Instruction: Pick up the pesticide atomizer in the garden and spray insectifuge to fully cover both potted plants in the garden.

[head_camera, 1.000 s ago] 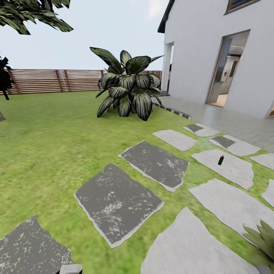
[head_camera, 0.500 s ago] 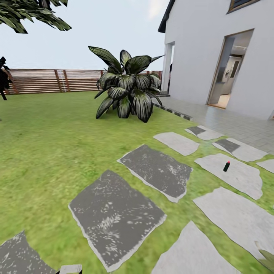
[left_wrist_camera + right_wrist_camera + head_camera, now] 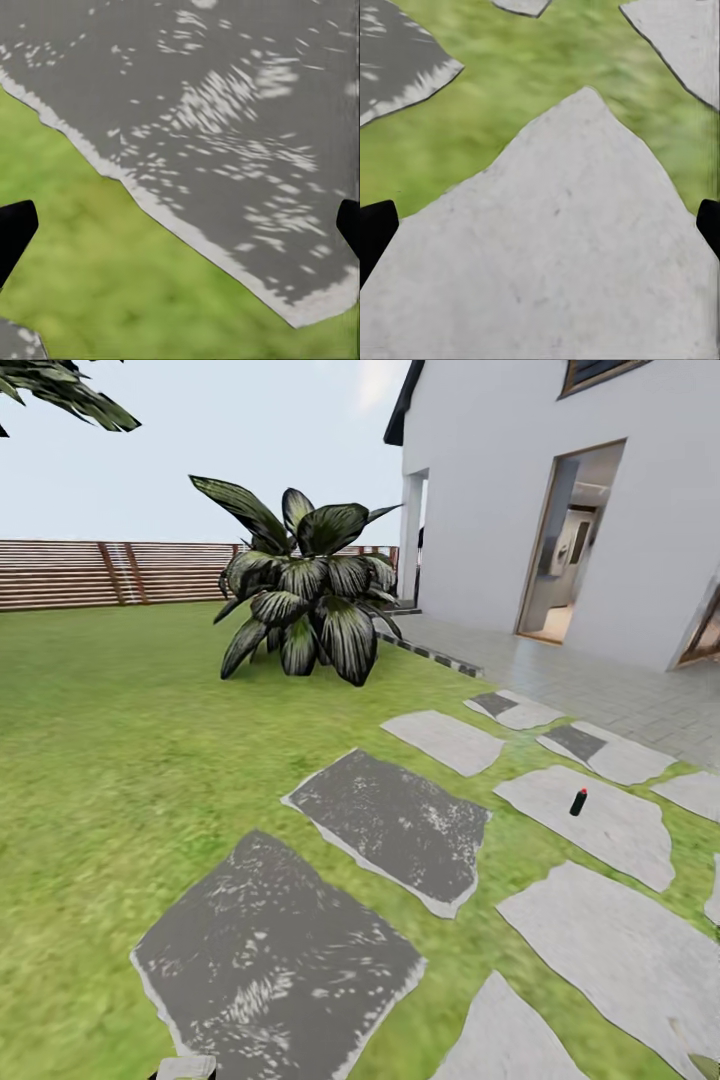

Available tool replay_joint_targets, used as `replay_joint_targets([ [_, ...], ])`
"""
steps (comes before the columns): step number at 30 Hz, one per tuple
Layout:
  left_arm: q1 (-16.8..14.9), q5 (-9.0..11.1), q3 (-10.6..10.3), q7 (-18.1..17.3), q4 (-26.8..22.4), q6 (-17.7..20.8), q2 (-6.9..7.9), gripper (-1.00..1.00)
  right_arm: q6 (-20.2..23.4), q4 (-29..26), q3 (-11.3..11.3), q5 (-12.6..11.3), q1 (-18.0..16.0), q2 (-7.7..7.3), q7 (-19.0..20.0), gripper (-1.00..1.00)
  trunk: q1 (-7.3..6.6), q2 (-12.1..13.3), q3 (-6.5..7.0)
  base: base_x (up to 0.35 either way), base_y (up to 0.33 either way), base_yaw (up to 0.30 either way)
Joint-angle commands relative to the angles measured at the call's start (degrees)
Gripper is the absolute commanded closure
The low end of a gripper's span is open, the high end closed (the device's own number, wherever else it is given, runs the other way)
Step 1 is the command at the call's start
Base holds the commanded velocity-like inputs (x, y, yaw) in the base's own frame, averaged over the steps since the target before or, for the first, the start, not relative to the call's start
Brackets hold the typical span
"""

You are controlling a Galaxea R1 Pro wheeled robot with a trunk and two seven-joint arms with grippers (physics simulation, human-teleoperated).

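Meanwhile the view had swung right, carrying the striped bush (image 3: 300, 595) leftward, while the pesticide atomizer (image 3: 578, 802) stood upright on a pale stepping stone (image 3: 600, 825) at far right, open lawn (image 3: 120, 760) left, both grippers' fingers spread wide.

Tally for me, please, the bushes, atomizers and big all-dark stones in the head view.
Bush: 1
Atomizer: 1
Big all-dark stones: 2
Total: 4
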Motion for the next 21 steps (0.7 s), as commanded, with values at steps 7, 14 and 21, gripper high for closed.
replay_joint_targets([
  [7, 0.0, 0.0, 0.2, 0.0, 0.0, -0.2, -0.01, -1.00, -0.2, 0.1, 0.0, 0.0, 0.0, 0.00, 0.0, -1.00, 0.02, 0.0, -0.05, 0.339, 0.000, -0.258],
  [14, 0.0, 0.0, 0.2, 0.0, 0.0, -0.2, -0.01, -1.00, -0.2, 0.1, 0.0, 0.0, 0.0, 0.00, 0.0, -1.00, 0.02, 0.0, -0.05, 0.339, 0.000, -0.258],
  [21, 0.0, 0.0, 0.2, 0.0, 0.0, -0.2, -0.01, -1.00, -0.2, 0.1, 0.0, 0.0, 0.0, 0.00, 0.0, -1.00, 0.02, 0.0, -0.05, 0.339, 0.000, -0.258],
])
